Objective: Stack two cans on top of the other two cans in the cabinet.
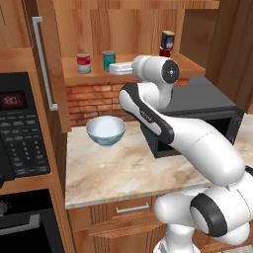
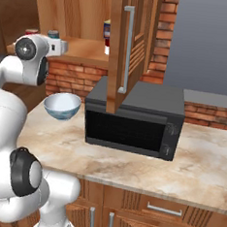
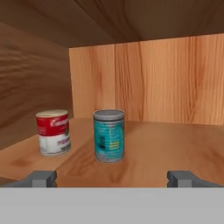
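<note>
Teal can with silver rims (image 3: pixel 109 135) stands upright on the wood-grain cabinet shelf (image 3: pixel 166 144), straight ahead of my gripper (image 3: pixel 113 178), apart from it. Fingers spread wide, nothing between them. Silver can, red and white label (image 3: pixel 53 132), just left; script lettering unreadable. Dark blue, yellow-labelled can (image 1: pixel 167 39) sits atop another far right.

teal can (image 3: pixel 109 135), red-and-white can (image 3: pixel 54 131) — wood-grain cabinet (image 3: pixel 166 78)
</note>
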Controlling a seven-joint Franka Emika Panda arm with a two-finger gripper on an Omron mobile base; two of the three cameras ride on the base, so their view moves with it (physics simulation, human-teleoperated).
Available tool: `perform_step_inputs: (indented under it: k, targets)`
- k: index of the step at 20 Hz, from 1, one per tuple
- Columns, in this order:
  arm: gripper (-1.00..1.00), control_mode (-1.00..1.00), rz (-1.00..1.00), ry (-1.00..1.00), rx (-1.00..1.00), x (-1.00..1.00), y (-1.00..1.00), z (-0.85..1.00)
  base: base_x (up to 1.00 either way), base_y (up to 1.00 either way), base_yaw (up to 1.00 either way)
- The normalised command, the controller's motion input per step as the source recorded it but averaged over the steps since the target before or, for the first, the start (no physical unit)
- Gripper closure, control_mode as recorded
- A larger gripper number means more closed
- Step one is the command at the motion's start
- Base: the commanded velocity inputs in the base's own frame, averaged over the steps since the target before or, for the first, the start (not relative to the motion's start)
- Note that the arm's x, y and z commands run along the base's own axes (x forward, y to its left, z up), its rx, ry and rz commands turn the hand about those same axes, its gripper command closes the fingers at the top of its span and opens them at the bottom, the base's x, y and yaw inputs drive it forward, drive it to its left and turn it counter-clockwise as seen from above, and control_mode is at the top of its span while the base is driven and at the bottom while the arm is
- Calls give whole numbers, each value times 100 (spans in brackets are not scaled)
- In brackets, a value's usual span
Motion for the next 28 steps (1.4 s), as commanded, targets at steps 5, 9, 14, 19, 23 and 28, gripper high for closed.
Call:
perform_step_inputs:
  k: [5,9,14,19,23,28]
  targets:
    - [-100,-100,0,0,0,14,0,0,0,0,0]
    - [-100,-100,0,0,0,8,0,0,0,0,0]
    - [-100,-100,0,1,0,19,11,-1,0,0,0]
    - [-100,-100,0,1,0,23,9,0,0,0,0]
    - [-100,-100,0,0,0,16,0,0,0,0,0]
    - [-100,-100,0,0,0,22,2,0,0,0,0]
